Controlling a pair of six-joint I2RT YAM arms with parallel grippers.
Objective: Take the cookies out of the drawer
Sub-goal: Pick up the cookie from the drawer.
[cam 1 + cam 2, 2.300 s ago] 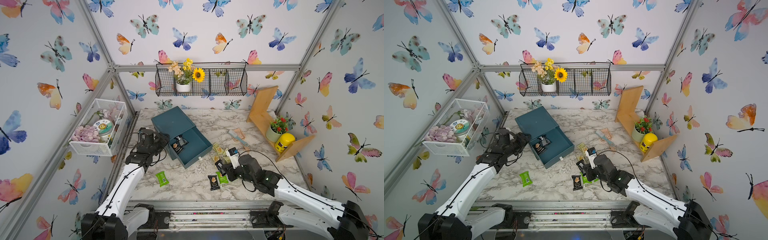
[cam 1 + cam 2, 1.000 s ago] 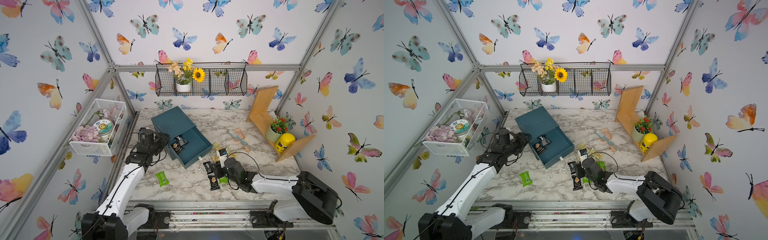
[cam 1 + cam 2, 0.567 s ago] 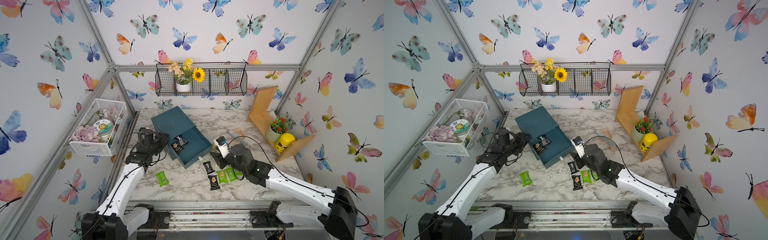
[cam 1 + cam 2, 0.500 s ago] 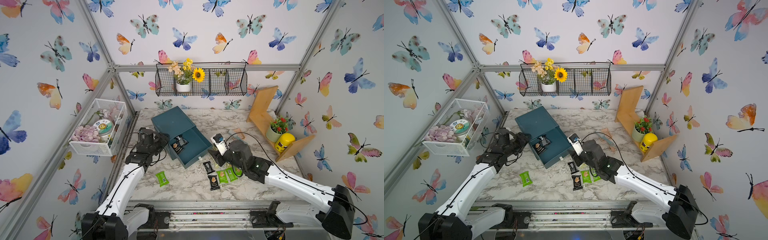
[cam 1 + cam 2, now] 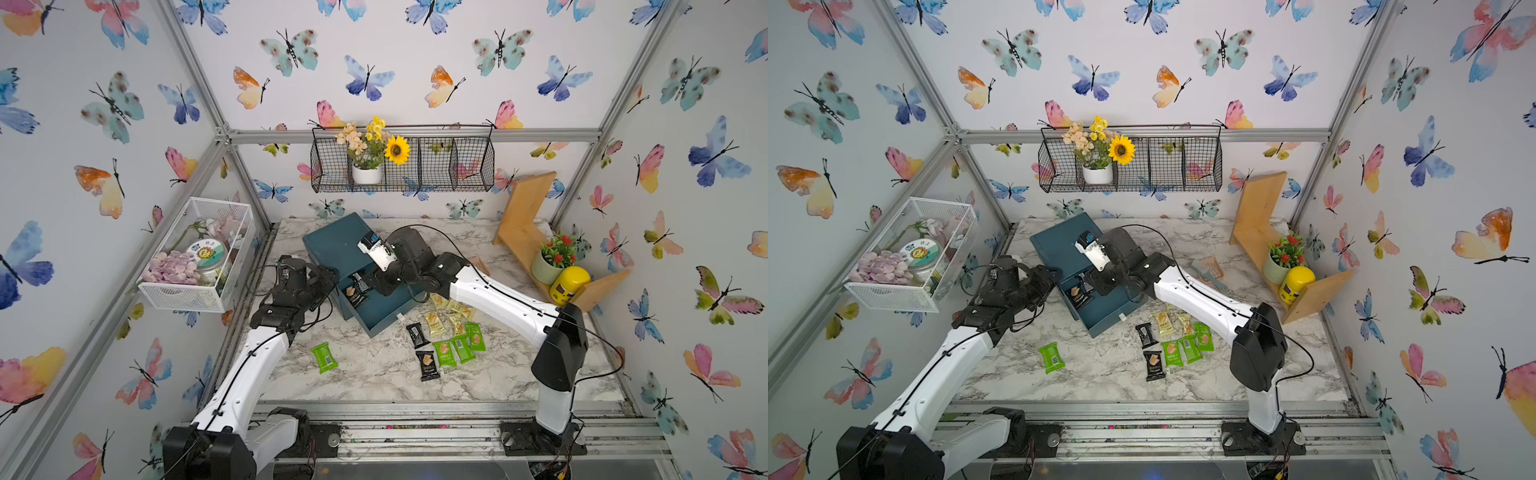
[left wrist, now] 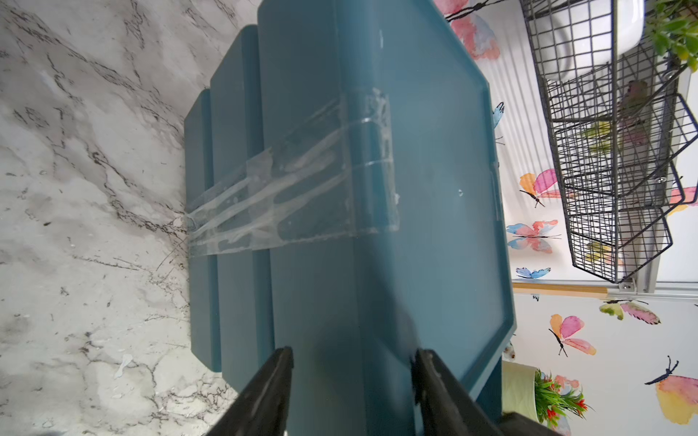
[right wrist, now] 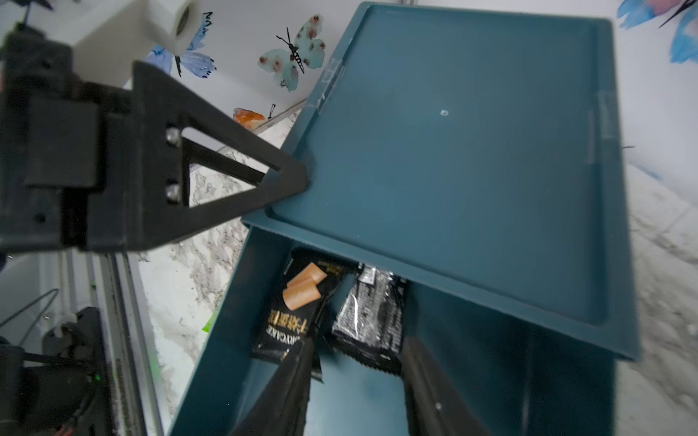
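Note:
The teal drawer [image 5: 386, 316] [image 5: 1108, 311] stands pulled out of its teal cabinet [image 6: 415, 188] [image 7: 472, 151]. Two black cookies [image 7: 298, 313] [image 7: 368, 313] lie inside it at the back, also seen in both top views [image 5: 355, 291] [image 5: 1077, 295]. My right gripper [image 7: 357, 347] [image 5: 376, 282] reaches down into the drawer, open, its tips just short of those packets. My left gripper [image 6: 353, 353] [image 5: 330, 278] is partly open at the cabinet's near corner. Several green, yellow and black cookies [image 5: 449, 336] [image 5: 1173, 340] lie on the marble in front; one green cookie [image 5: 324, 357] lies apart.
A brush [image 5: 1208, 270] lies right of the drawer. A wooden shelf [image 5: 523, 216] with a plant pot [image 5: 548, 266] and yellow jar [image 5: 569, 284] stands at the right. A white basket [image 5: 195, 257] hangs on the left wall, a black wire rack [image 5: 436, 166] on the back wall.
My right arm has swung from the pile of cookies on the table back and left over the drawer, and now reaches into it. The left arm has not moved.

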